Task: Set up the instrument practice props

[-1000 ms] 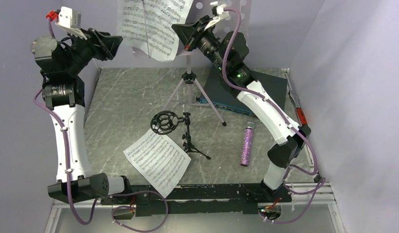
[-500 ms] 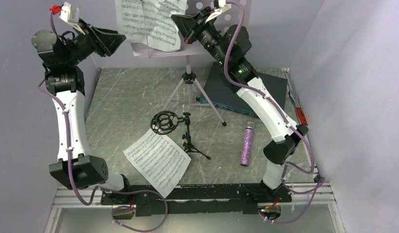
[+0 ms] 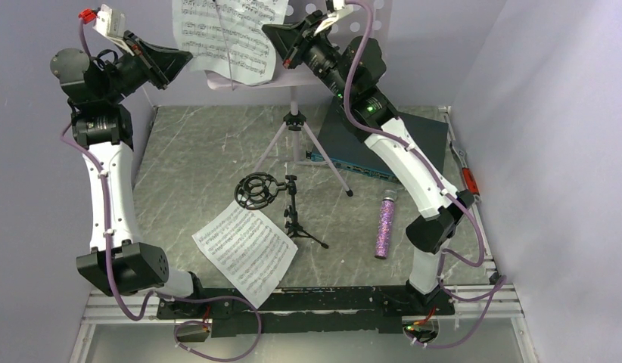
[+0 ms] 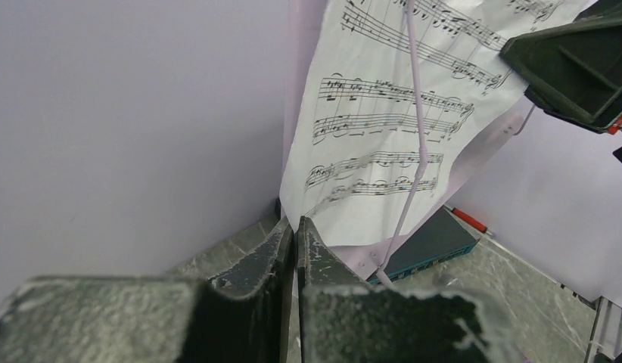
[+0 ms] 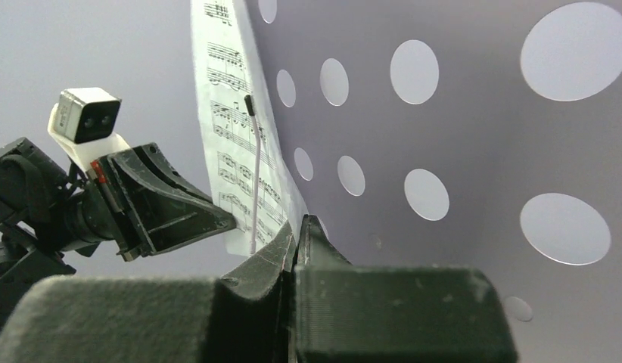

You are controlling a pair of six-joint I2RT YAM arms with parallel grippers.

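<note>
One white sheet-music page [image 3: 225, 34] stands against the pale lilac perforated music stand [image 3: 294, 125] at the back. My left gripper [image 3: 188, 60] is shut on that page's lower left corner [image 4: 368, 121], jaws pressed together [image 4: 294, 221]. My right gripper [image 3: 269, 32] is shut on its right edge [image 5: 240, 144], beside the stand's holed plate [image 5: 444, 136]. A thin wire holder [image 4: 414, 113] crosses the page. The second page [image 3: 245, 251] lies flat on the table near the front. The small black tripod with ring mount [image 3: 274, 197] stands mid-table. The glittery purple microphone [image 3: 385, 225] lies to its right.
A flat dark grey-teal box [image 3: 384, 144] lies at the back right, partly under my right arm. The stand's tripod legs spread over the back of the grey marbled tabletop [image 3: 194, 151]. Lilac walls close in behind and on both sides.
My left jaws have closed at the page's lower left corner. The page, tilted before, has straightened against the stand.
</note>
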